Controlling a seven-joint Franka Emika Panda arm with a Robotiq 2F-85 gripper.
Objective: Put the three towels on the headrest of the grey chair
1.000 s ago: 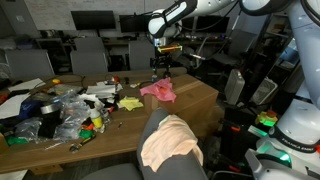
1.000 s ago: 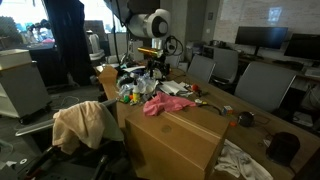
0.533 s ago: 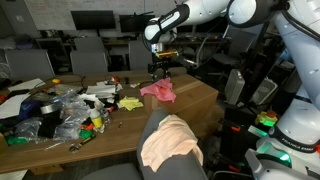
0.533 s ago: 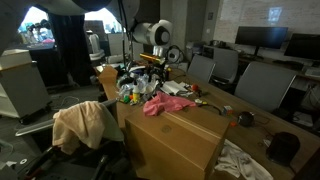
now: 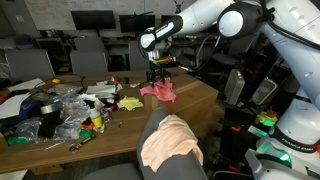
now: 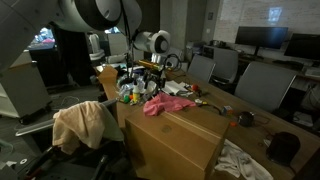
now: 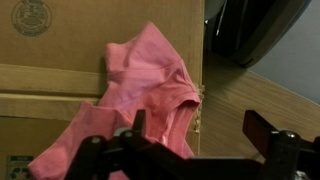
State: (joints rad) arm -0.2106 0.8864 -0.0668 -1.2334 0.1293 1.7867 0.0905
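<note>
The pink towel (image 7: 140,85) lies crumpled on the cardboard box (image 7: 60,50), limp and light by our judgement; we would pinch a raised fold near its middle. Our gripper (image 7: 197,128) hangs just above it, jaws wide, holding nothing.

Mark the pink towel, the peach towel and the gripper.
pink towel (image 5: 158,92), an exterior view, its middle.
peach towel (image 5: 170,140), an exterior view, its middle.
gripper (image 5: 160,77), an exterior view, between its fingers.

Wide-spread pincer (image 7: 197,126) hangs above crumpled pink towel (image 7: 140,85) on, seemingly, cardboard (image 7: 60,55).
</note>
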